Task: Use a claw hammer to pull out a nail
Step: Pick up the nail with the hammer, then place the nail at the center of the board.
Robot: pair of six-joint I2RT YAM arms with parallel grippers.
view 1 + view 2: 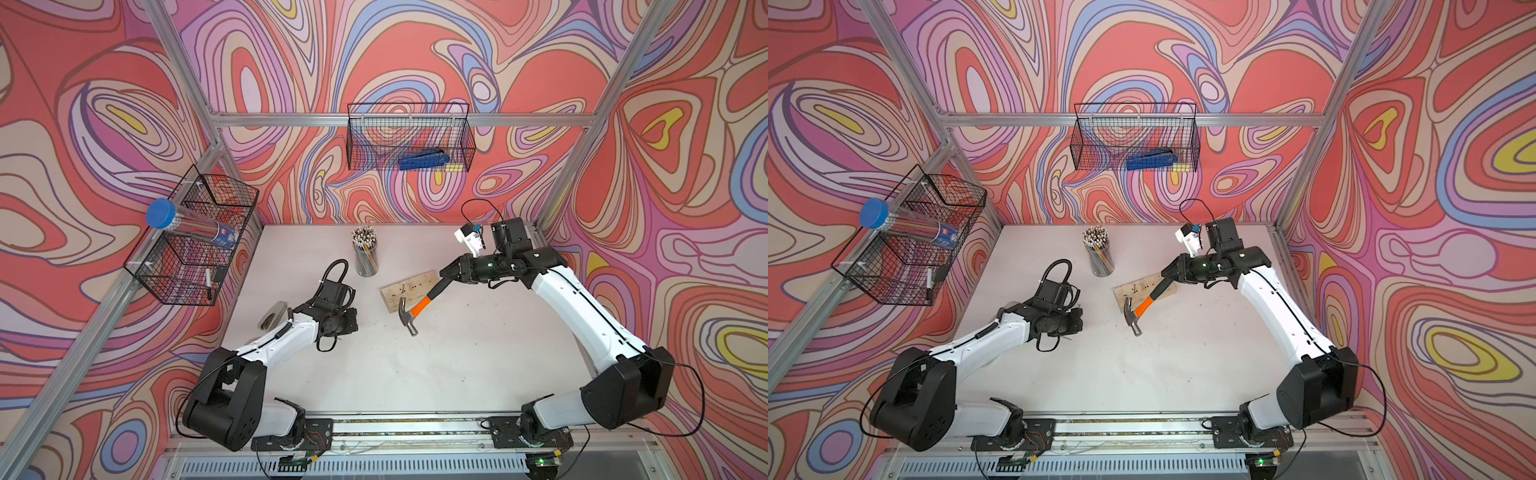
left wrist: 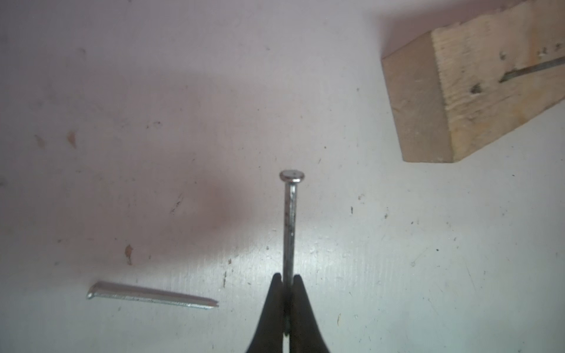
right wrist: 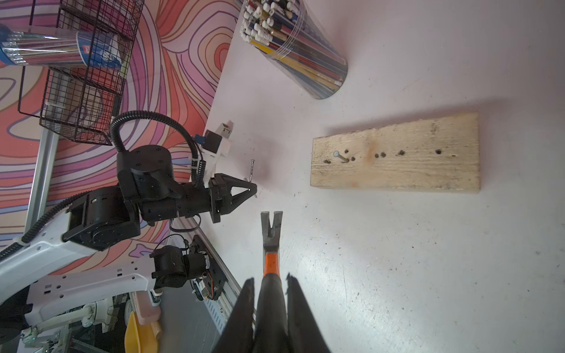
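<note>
1. The white desk [image 1: 478, 365] is scuffed, with dark flecks and a few small reddish marks.
2. Walls [image 1: 83, 124] printed with coral, lilac, blue and yellow swirls enclose it, framed by silver aluminium rails [image 1: 291, 119].
3. A black wire basket [image 1: 407, 104] on the back wall holds a blue tool [image 1: 422, 160]. A second wire basket [image 1: 174, 286] on the side wall carries a clear tube with a blue cap [image 1: 187, 226]; its blue, white and red label [image 3: 97, 52] is too blurred to read.
4. A clear cup of pencils [image 1: 365, 259] stands near a pale wooden block [image 3: 397, 159] dotted with holes; an embedded nail [image 3: 339, 156] sticks out of it.
5. The right pincer [image 3: 269, 278] is clamped on the black end of the orange-and-black-handled claw hammer [image 1: 415, 309]. The hammer's silver head hangs over bare desk just in front of the block.
6. The left pincer [image 2: 287, 276] is pinched tight on a grey steel nail [image 2: 290, 220], held near its tip. A loose nail [image 2: 153, 296] lies flat on the desk nearby.
</note>
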